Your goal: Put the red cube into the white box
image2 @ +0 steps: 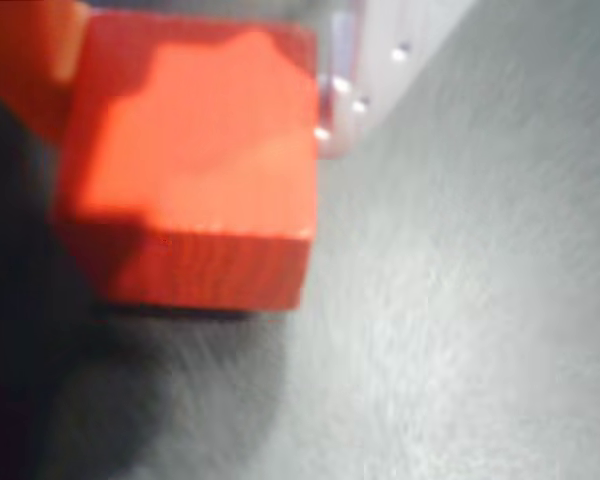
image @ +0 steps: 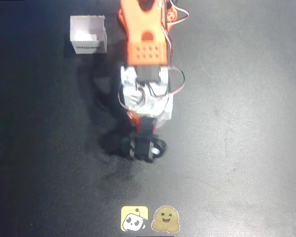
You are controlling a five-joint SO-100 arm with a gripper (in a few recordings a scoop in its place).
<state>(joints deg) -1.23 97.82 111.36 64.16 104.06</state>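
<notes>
In the wrist view the red cube [image2: 195,165] looms large and close, sitting between an orange finger [image2: 25,60] on its left and a pale finger [image2: 365,60] on its right. Both fingers press against its sides, so my gripper [image2: 195,90] is shut on it, low over the dark table with a shadow right under the cube. From overhead, the gripper [image: 140,145] is at the middle of the table, and the arm hides the cube. The white box [image: 89,34] stands open at the upper left, well away from the gripper.
The orange arm [image: 145,34] reaches down from the top edge, just right of the box. Two stickers, a yellow one [image: 134,218] and a smiling face [image: 166,218], lie flat at the table's bottom edge.
</notes>
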